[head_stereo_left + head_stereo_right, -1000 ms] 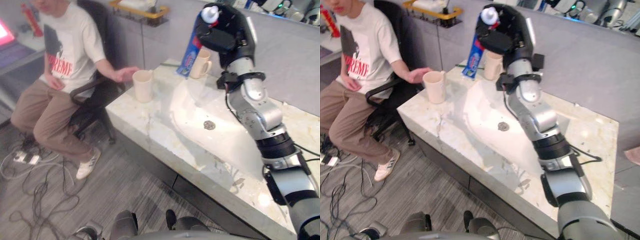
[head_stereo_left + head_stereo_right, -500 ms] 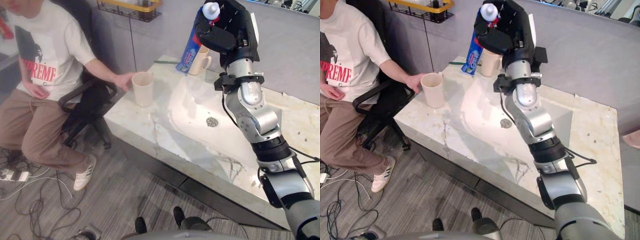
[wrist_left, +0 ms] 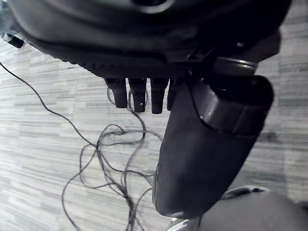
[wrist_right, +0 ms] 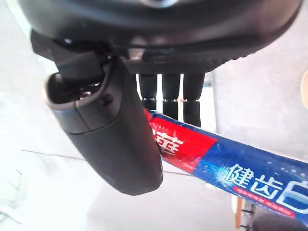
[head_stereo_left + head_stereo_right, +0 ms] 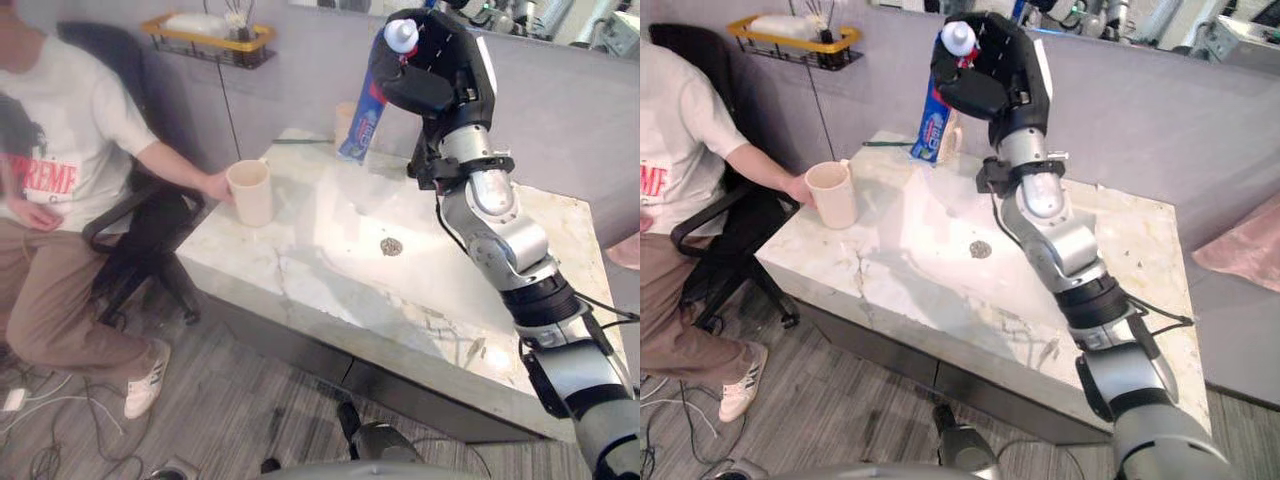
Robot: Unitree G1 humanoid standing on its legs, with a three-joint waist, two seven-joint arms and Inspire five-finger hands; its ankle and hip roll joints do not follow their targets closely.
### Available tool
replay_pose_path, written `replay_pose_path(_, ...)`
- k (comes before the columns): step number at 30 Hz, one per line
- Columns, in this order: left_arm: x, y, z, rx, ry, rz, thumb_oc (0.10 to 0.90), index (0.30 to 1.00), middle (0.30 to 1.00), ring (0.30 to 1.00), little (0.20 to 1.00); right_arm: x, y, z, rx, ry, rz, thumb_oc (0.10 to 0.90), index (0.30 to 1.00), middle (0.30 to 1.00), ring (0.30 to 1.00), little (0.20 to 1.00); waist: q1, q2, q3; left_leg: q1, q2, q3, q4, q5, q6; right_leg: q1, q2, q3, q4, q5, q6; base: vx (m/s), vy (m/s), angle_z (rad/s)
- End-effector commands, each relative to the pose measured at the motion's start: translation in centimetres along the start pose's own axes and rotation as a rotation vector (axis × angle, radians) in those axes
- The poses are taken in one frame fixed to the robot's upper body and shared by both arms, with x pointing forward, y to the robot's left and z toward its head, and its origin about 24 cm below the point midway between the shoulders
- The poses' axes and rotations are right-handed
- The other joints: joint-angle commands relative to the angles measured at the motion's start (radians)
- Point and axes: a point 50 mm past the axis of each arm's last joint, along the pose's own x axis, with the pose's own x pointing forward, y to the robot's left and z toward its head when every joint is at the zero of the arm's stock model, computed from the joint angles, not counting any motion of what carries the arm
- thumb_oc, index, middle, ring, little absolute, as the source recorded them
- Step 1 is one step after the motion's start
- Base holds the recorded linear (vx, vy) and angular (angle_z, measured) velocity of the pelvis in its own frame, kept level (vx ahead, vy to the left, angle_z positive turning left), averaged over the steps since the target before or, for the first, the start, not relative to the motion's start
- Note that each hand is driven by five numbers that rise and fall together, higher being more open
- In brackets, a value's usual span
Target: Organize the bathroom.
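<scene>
My right hand [image 5: 440, 72] is raised high over the back of the marble counter [image 5: 330, 275], shut on a blue and red toothpaste tube [image 5: 360, 125]. The tube hangs cap-up, its white cap poking out of the top of my fist, its tail dangling towards the counter. In the right wrist view the tube [image 4: 231, 168] lies across the fingers [image 4: 171, 91] with the thumb pressed on it. A cream mug [image 5: 250, 192] stands at the counter's left edge with a person's hand [image 5: 214, 185] on it. A second mug [image 5: 952, 135] stands at the back, behind the tube. My left hand [image 3: 144, 38] hangs relaxed over the floor.
A sink basin with a drain [image 5: 391, 245] is sunk into the middle of the counter. A seated person in a black chair [image 5: 150, 235] is close to the counter's left side. A yellow wall shelf [image 5: 205, 40] hangs behind. A thin green stick [image 5: 885, 143] lies at the back.
The camera has swung, shifting the whole picture. My right hand stays raised with the tube. The person's hand stays at the cream mug.
</scene>
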Motion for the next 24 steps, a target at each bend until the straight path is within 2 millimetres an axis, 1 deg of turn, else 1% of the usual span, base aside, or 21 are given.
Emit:
replay_pose_path(1, 0.7, 1.2, -3.8, 0.034, 0.163, 0.037, 0.800, 0.900, 0.900, 0.900, 0.900, 2.8, 0.1, 9.2, 0.050, -0.389, -0.010, 0.400, 0.300, 0.300, 0.300, 0.300, 0.022, -0.016, -0.078, -0.056, -0.007, -0.089, 0.161, -0.096, 0.018, 0.029, 0.010, 0.042, -0.030, 0.010, 0.040, 0.06, -0.003, 0.14)
replay_pose_path(3, 0.6, 0.8, -3.1, 0.021, 0.130, 0.025, 0.800, 0.900, 0.900, 0.900, 0.900, 2.8, 0.1, 9.3, 0.054, -0.388, -0.015, 0.400, 0.300, 0.300, 0.300, 0.300, 0.022, -0.013, -0.086, -0.055, -0.009, -0.088, 0.149, -0.091, 0.015, 0.043, 0.008, 0.042, -0.043, 0.008, 0.040, 0.06, 0.018, 0.14)
replay_pose_path(5, 0.6, 0.6, -2.9, 0.032, 0.124, 0.021, 0.800, 0.900, 0.900, 0.900, 0.900, 2.7, 0.1, 9.3, 0.051, -0.385, -0.016, 0.400, 0.300, 0.300, 0.300, 0.300, 0.019, -0.009, -0.093, -0.049, -0.009, -0.079, 0.137, -0.089, 0.012, 0.050, 0.005, 0.046, -0.054, 0.008, 0.044, 0.04, 0.037, 0.14)
replay_pose_path(8, 0.6, 0.5, -3.0, 0.048, 0.126, 0.019, 0.800, 0.900, 0.900, 0.900, 0.900, 2.6, -0.1, 9.3, 0.049, -0.375, -0.025, 0.400, 0.300, 0.300, 0.300, 0.300, 0.016, -0.003, -0.099, -0.039, -0.008, -0.072, 0.109, -0.080, 0.009, 0.055, -0.001, 0.048, -0.071, 0.016, 0.052, 0.02, 0.031, 0.08)
replay_pose_path(12, 0.7, 0.6, -3.3, 0.056, 0.134, 0.023, 0.800, 0.900, 0.900, 0.900, 0.900, 2.5, -0.2, 9.1, 0.053, -0.362, -0.037, 0.400, 0.300, 0.300, 0.300, 0.300, 0.013, -0.004, -0.102, -0.028, -0.007, -0.063, 0.099, -0.085, 0.012, 0.050, -0.008, 0.048, -0.072, 0.019, 0.059, 0.00, 0.000, 0.00)
replay_pose_path(16, 0.7, 0.4, -3.2, 0.051, 0.115, 0.004, 0.800, 0.900, 0.900, 0.900, 0.900, 2.3, -0.4, 8.8, 0.070, -0.347, -0.030, 0.400, 0.300, 0.300, 0.300, 0.300, 0.009, -0.007, -0.107, -0.022, -0.006, -0.052, 0.100, -0.090, 0.015, 0.052, -0.011, 0.053, -0.075, 0.020, 0.064, 0.01, 0.004, 0.02)
replay_pose_path(19, 0.7, -0.2, -2.2, 0.048, 0.048, -0.034, 0.800, 0.900, 0.900, 0.900, 0.900, 2.1, -0.1, 8.4, 0.104, -0.330, -0.003, 0.400, 0.300, 0.300, 0.300, 0.300, 0.006, -0.010, -0.110, -0.024, -0.007, -0.050, 0.107, -0.096, 0.017, 0.053, -0.015, 0.060, -0.080, 0.020, 0.064, 0.00, 0.000, 0.00)
replay_pose_path(21, 0.6, -0.2, -1.9, 0.049, 0.033, -0.036, 0.800, 0.900, 0.900, 0.900, 0.900, 2.1, 0.0, 8.3, 0.113, -0.328, 0.003, 0.400, 0.300, 0.300, 0.300, 0.300, 0.006, -0.010, -0.109, -0.025, -0.007, -0.050, 0.106, -0.096, 0.018, 0.053, -0.014, 0.062, -0.080, 0.020, 0.064, 0.00, -0.003, -0.03)
replay_pose_path(24, 0.4, -0.4, -0.7, 0.034, -0.025, -0.046, 0.800, 0.900, 0.900, 0.900, 0.900, 1.8, 0.5, 7.9, 0.131, -0.326, 0.010, 0.400, 0.300, 0.300, 0.300, 0.300, 0.009, -0.009, -0.106, -0.027, -0.005, -0.062, 0.094, -0.088, 0.018, 0.054, -0.013, 0.067, -0.085, 0.021, 0.063, 0.00, -0.003, -0.01)
